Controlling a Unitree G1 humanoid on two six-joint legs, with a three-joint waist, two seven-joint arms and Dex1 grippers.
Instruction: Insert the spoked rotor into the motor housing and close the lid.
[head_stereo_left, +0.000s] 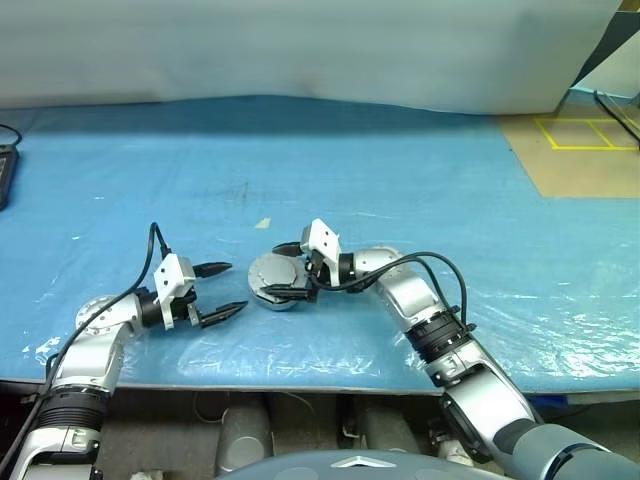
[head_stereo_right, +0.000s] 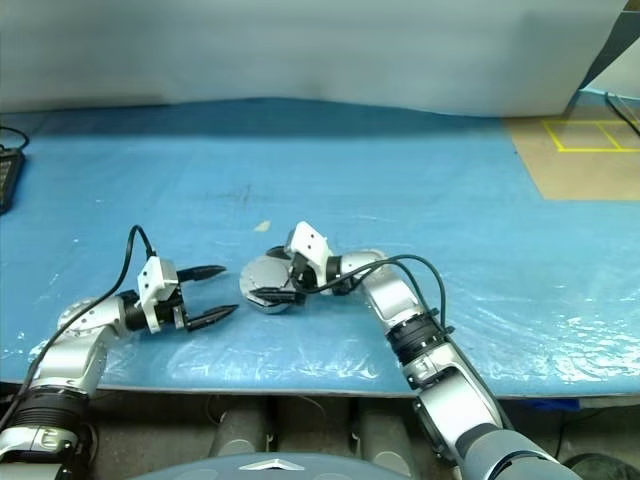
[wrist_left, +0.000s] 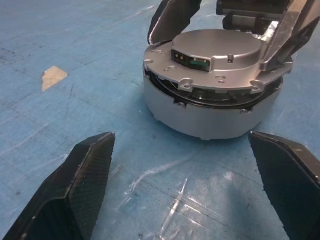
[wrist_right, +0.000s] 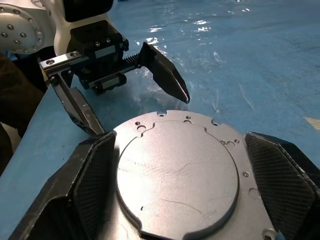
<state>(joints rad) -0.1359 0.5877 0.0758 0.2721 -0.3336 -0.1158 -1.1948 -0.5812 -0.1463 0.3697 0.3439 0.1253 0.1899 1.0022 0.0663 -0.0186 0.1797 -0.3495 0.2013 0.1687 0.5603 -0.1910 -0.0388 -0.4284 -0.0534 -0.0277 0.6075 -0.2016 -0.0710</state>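
The motor housing (wrist_left: 210, 117), a squat silver-grey puck, stands on the blue table near its front. The lid (wrist_left: 220, 55) lies on top of it, plain grey face up, with a dark gap showing under its rim on one side. The spoked rotor is hidden. My right gripper (head_stereo_left: 278, 270) reaches in from the right and is open, with one finger on each side of the lid (wrist_right: 175, 175); I cannot tell whether the fingers touch it. My left gripper (head_stereo_left: 235, 286) is open and empty, a short way left of the housing and pointing at it.
A small beige scrap (head_stereo_left: 263, 223) lies on the blue cover just behind the housing. A dark device (head_stereo_left: 5, 175) sits at the far left edge. A brown board with yellow lines (head_stereo_left: 585, 150) is at the back right. The table's front edge (head_stereo_left: 300, 385) runs close below both arms.
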